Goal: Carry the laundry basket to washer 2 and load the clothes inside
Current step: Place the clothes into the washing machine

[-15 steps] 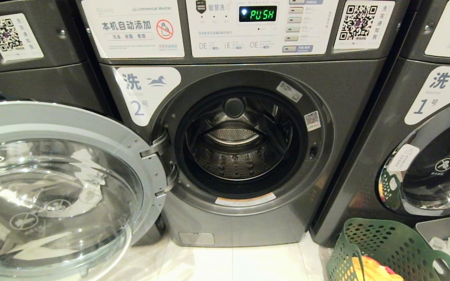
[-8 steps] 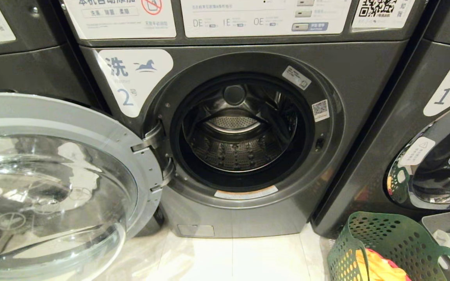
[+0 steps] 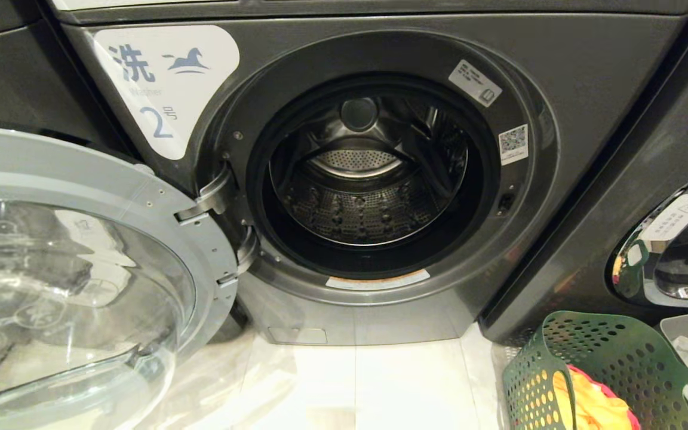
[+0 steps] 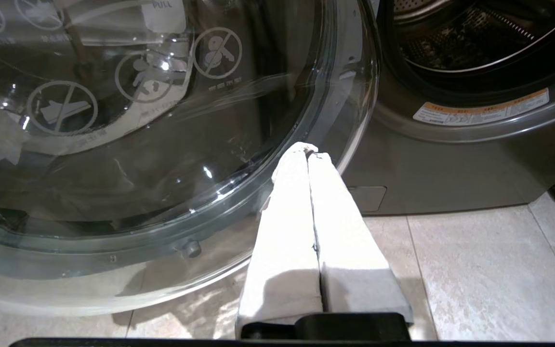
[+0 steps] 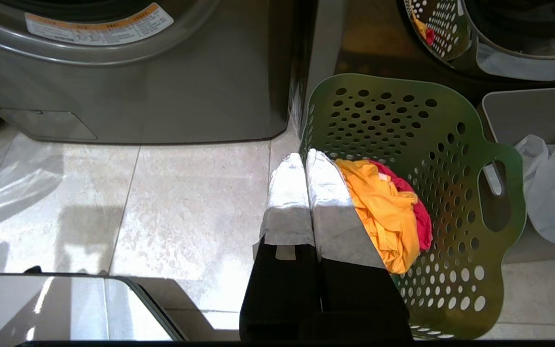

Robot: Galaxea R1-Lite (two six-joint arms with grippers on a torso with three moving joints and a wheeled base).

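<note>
Washer 2 (image 3: 168, 83) stands straight ahead, its round glass door (image 3: 75, 280) swung wide to the left and its steel drum (image 3: 368, 191) empty. The dark green laundry basket (image 3: 595, 358) rests on the floor at the lower right, in front of the neighbouring machine. The clothes lie in it: a yellow garment (image 5: 383, 212) over a pink-red one (image 5: 419, 212). My right gripper (image 5: 305, 155) is shut and empty, hanging above the basket's (image 5: 403, 120) near rim. My left gripper (image 4: 306, 149) is shut and empty, beside the lower edge of the open door (image 4: 162, 144). Neither arm shows in the head view.
A second washer (image 3: 648, 197) stands to the right with its door (image 3: 672, 251) closed. A grey bin (image 5: 533, 111) holding white bag material (image 5: 554, 188) sits beside the basket. Pale floor tiles (image 3: 380, 388) lie in front of washer 2. The open door reaches out over the floor on the left.
The head view has tilted downward: the control panel has left the top of the picture and more of the basket and floor shows. Nothing in the scene itself has moved.
</note>
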